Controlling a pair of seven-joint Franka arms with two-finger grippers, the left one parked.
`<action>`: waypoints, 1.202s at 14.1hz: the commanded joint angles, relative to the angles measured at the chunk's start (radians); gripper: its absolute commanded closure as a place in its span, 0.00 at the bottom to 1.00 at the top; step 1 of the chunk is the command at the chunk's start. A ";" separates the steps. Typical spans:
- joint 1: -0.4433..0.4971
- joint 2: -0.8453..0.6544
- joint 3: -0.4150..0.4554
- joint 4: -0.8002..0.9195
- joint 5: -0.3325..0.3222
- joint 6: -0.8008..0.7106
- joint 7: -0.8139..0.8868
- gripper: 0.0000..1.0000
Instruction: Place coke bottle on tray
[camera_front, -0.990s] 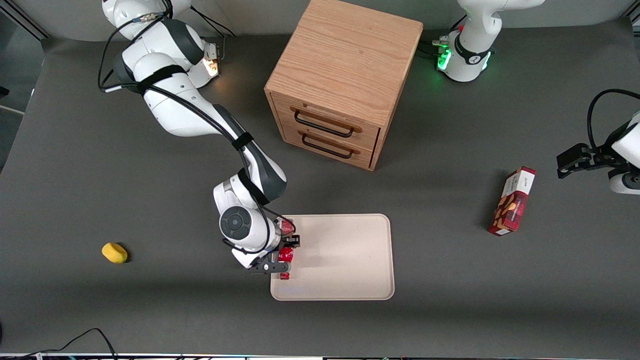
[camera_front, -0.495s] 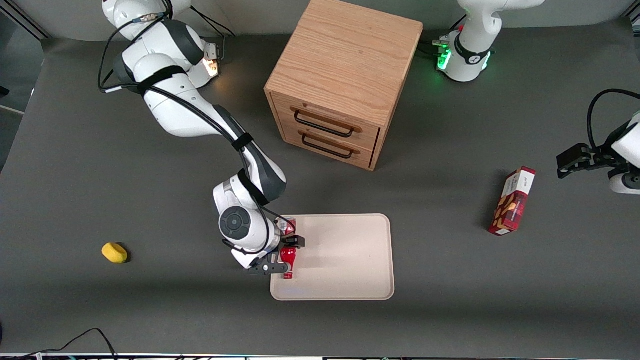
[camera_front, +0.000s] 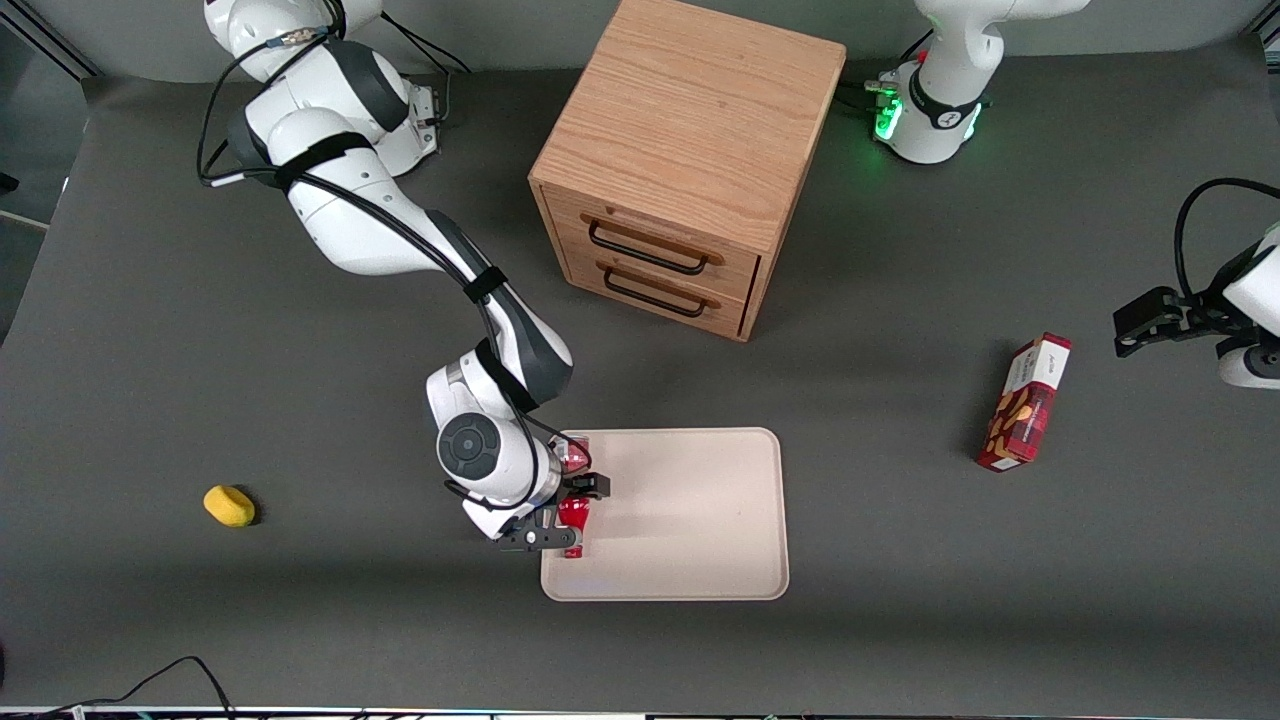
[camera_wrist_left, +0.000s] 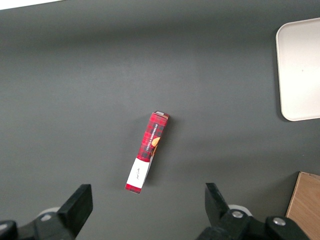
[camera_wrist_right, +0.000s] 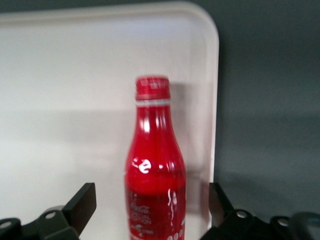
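Observation:
The coke bottle (camera_front: 572, 511), small and red with a red cap, rests on the pale beige tray (camera_front: 690, 520), close to the tray's edge toward the working arm's end. My right gripper (camera_front: 578, 515) is open around it, with a black finger on each side and a gap to each. In the right wrist view the bottle (camera_wrist_right: 155, 165) shows between the gripper's (camera_wrist_right: 150, 201) two fingers (camera_wrist_right: 82, 202), cap pointing away, over the tray (camera_wrist_right: 75, 75) near a rounded corner.
A wooden drawer cabinet (camera_front: 690, 160) stands farther from the front camera than the tray. A red-and-white snack box (camera_front: 1025, 405) lies toward the parked arm's end. A small yellow object (camera_front: 229, 505) lies toward the working arm's end.
The fingers have spread apart from the bottle, which now rests free between them. The arm has hardly moved.

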 joint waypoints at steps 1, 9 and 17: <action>-0.036 -0.194 -0.005 -0.127 0.023 -0.035 0.010 0.00; -0.304 -0.811 0.062 -0.698 0.026 -0.093 -0.141 0.00; -0.536 -1.170 0.148 -0.878 0.069 -0.318 -0.340 0.00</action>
